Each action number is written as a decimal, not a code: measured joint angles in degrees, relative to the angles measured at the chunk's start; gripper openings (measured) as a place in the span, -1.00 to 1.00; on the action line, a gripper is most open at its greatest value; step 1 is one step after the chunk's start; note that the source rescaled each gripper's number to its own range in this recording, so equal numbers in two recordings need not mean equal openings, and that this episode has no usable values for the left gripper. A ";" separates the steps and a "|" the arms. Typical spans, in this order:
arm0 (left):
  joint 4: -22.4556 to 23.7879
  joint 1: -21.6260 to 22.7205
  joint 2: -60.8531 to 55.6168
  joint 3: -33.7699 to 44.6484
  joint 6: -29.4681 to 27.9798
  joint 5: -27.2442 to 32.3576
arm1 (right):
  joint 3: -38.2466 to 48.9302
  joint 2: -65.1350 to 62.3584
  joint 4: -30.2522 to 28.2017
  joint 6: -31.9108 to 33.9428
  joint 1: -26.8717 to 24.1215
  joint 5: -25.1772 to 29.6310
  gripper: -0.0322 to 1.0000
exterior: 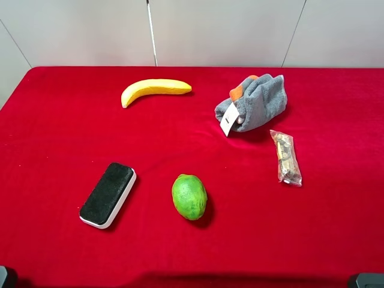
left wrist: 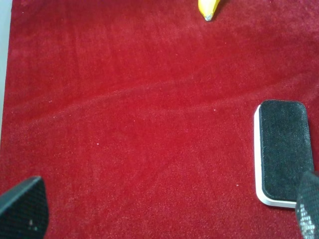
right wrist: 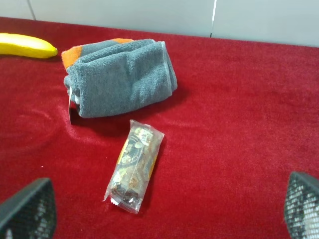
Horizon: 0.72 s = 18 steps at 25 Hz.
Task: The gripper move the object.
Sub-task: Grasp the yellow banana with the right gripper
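Observation:
The long yellow banana (exterior: 155, 89) lies on the red cloth at the back, left of the middle. Its tip shows in the left wrist view (left wrist: 208, 9) and one end in the right wrist view (right wrist: 27, 46). My left gripper (left wrist: 164, 214) is open and empty, low near the front left, with the eraser beside one fingertip (left wrist: 309, 209). My right gripper (right wrist: 164, 209) is open and empty near the front right, its fingertips (right wrist: 30, 209) wide apart. In the high view only dark bits of the arms show at the bottom corners.
A black-topped white eraser (exterior: 108, 194) lies front left and shows in the left wrist view (left wrist: 282, 149). A round green fruit (exterior: 189, 197) sits front middle. A folded grey towel (exterior: 254, 103) (right wrist: 119, 77) and a clear snack packet (exterior: 286, 157) (right wrist: 135, 164) lie right.

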 joint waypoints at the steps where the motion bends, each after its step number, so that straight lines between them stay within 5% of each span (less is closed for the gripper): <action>1: 0.00 0.00 0.00 0.00 0.00 0.00 | 0.00 0.00 0.00 0.00 0.00 0.00 1.00; 18: 0.00 0.00 0.00 0.00 0.00 0.00 | 0.00 0.00 0.00 0.00 0.00 0.08 1.00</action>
